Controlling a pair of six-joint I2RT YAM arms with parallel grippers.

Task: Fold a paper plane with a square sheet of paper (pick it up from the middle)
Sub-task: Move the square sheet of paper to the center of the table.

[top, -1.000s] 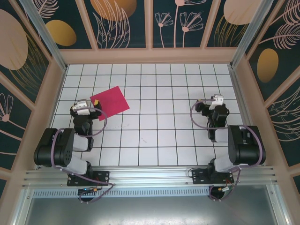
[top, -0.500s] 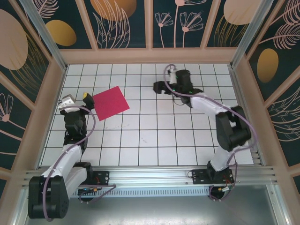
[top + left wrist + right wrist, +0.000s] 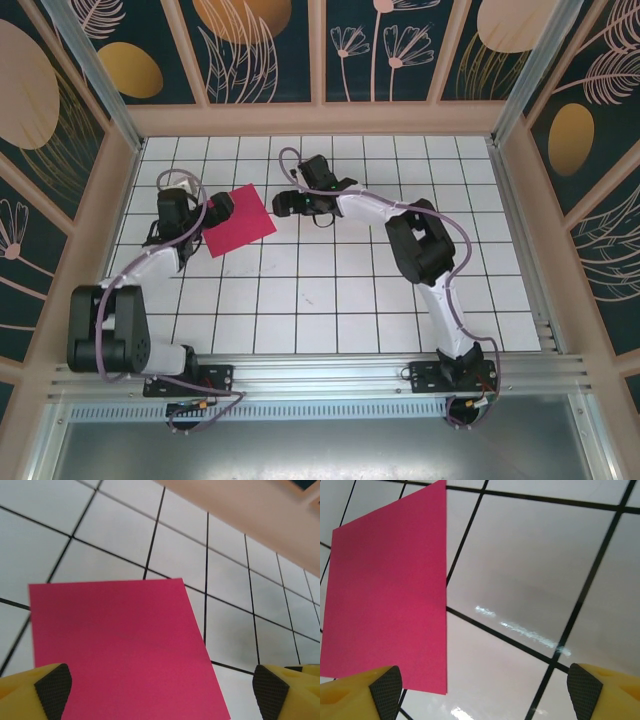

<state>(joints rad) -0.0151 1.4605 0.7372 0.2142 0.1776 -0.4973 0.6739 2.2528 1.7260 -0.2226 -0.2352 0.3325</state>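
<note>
Overhead, the thin square sheet of magenta-red paper (image 3: 238, 220) was seen flat on the white gridded table (image 3: 350, 300), with the left gripper (image 3: 212, 210) at its 9 o'clock edge and the right gripper (image 3: 284, 203) just past 3 o'clock. At the left wrist it was framed between wide-open, empty jaws. At the right wrist it was found toward 10 o'clock of jaws equally open and empty.

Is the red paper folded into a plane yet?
No, the paper lies flat on the table as a plain square, with no folds.
</note>
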